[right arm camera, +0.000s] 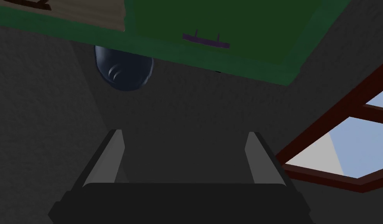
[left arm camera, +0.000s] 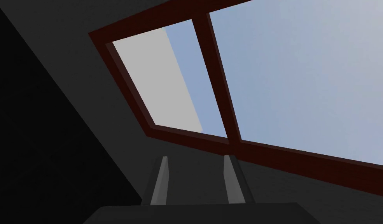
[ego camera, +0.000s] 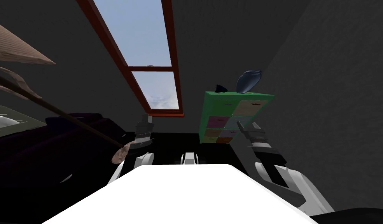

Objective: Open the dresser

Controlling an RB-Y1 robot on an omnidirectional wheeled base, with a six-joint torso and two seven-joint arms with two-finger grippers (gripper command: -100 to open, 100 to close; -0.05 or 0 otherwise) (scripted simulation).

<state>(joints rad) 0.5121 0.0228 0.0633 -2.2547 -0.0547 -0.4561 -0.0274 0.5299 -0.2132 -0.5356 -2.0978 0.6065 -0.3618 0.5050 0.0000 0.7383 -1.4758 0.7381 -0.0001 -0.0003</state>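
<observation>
Plainly, the job has hardly been begun. The green dresser is seen at about 1 o'clock from the robot, set against the dark wall, with a red-framed window at its 10 o'clock. Its coloured drawers are all seen pushed in flat, and none is pulled out, as far as can be told. A dark blue round thing is set on its top, at 12 o'clock. The right gripper is held up at about 4 o'clock of the dresser, near it but apart from it. Its fingers are spread wide apart, and nothing is held between them. In the right wrist view, the dresser front and a thin purple handle are seen far out ahead of the fingers, and the fingers are pointed more at the wall than at the handle. The left gripper is held up at 9 o'clock of the dresser, under the window and well apart from the dresser. Its fingers are held open with a clear gap left, and nothing is held there. It is judged that all the work is left to be done: a handle has to be reached, gripped and pulled out.
</observation>
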